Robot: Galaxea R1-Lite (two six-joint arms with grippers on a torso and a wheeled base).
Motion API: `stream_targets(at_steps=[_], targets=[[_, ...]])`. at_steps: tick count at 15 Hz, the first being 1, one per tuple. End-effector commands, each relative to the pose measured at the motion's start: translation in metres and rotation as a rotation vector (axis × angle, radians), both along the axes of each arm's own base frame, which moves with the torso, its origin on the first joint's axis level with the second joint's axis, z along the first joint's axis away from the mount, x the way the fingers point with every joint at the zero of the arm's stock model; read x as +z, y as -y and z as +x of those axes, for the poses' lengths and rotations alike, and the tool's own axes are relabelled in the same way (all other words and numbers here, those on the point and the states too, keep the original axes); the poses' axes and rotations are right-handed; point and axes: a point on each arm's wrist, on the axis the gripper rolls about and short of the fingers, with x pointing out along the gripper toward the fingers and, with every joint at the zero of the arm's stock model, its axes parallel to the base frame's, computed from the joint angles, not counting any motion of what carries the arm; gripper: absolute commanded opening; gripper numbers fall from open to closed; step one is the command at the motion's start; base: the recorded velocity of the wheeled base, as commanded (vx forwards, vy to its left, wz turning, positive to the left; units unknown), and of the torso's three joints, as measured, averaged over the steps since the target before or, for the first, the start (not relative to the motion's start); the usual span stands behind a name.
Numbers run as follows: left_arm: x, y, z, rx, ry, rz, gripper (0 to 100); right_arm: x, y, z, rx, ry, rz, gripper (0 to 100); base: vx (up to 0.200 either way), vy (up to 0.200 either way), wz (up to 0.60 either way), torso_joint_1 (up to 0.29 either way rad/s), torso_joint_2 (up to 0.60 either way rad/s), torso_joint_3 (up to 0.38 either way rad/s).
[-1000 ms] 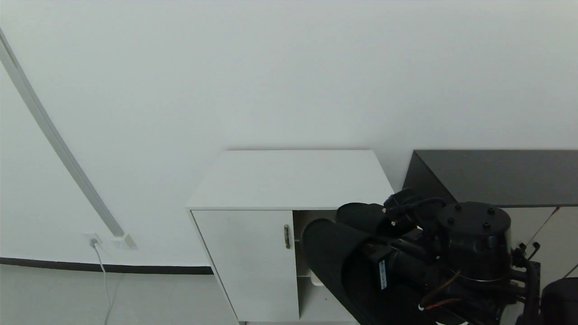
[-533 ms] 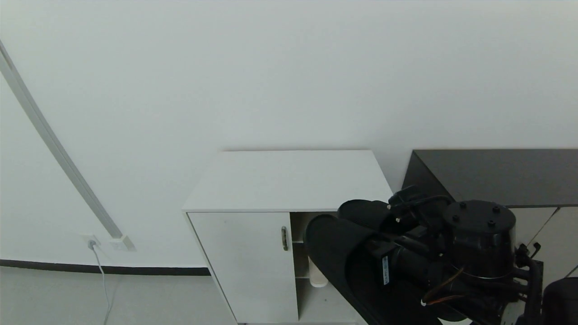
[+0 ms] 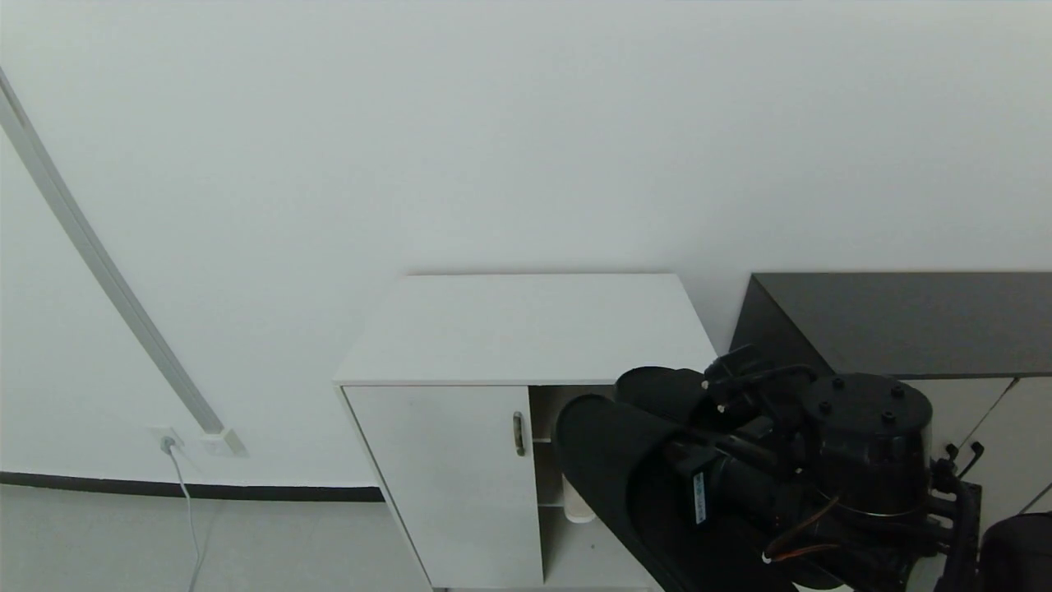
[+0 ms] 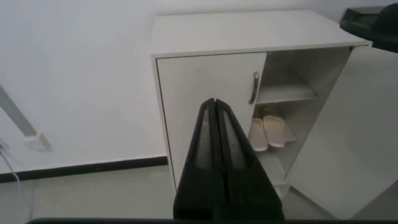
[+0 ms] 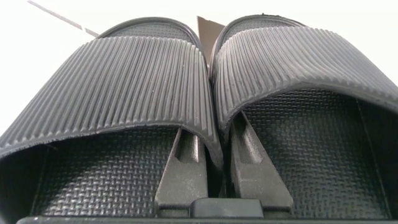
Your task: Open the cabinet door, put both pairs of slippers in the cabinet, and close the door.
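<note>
Barely changed: right fingers [image 5: 183, 171] still pinching black slippers [image 5: 143, 81].

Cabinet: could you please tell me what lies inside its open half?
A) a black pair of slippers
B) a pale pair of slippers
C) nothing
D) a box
B: a pale pair lies on a shelf of the cabinet, while the black pair is clamped in the right gripper.

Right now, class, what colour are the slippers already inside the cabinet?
Cream-white; the slippers show best in the left wrist view.
</note>
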Motion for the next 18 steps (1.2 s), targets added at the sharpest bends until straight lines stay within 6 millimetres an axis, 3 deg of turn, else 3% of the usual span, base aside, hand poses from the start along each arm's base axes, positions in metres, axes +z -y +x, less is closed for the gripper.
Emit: stream_targets(at_steps=[1,5,18], targets=[[0.0,0.0,0.0001,0.0,-0.001,0.0,0,-0.0016,-0.0006,-0.0001,0.003,-0.004,-0.004,0,0.0,0.0,0.0,0.0,0.0,0.0],[0.0,0.0,0.0001,0.0,-0.001,0.0,0,-0.0028,0.0003,-0.0015,0.004,-0.003,-0.008,0,0.0,0.0,0.0,-0.02,0.04,0.025],[0.0,0.0,0.0001,0.0,-0.002,-0.002,0,-0.0045,0.0006,-0.0017,0.005,-0.006,-0.01,0,0.0,0.0,0.0,-0.165,0.38,0.211]])
